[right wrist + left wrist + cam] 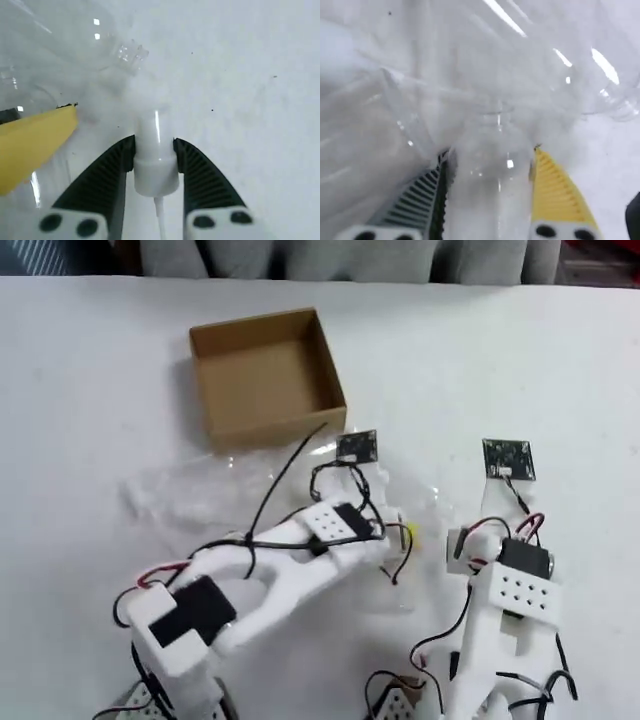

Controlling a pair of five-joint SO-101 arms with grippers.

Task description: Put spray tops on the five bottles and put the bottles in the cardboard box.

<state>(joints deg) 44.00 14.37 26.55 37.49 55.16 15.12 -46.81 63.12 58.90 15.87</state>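
In the left wrist view my left gripper [490, 152], one finger grey and one yellow, is shut on a clear plastic bottle [495, 180] that stands between them. My right gripper [154, 141] is shut on a white spray top [155, 165] with its thin tube trailing back. The left gripper's yellow finger [35, 140] is close beside it. Another clear bottle [90, 45] lies just beyond, threaded neck open. In the high view the left gripper [398, 535] and right gripper [465, 543] sit close together at the table's middle right. The cardboard box [270, 430] stands open behind them.
Several more clear bottles [190, 490] lie in a loose heap left of the grippers, in front of the box. The white table [560, 370] is bare at the right and far left. Cables loop over both arms.
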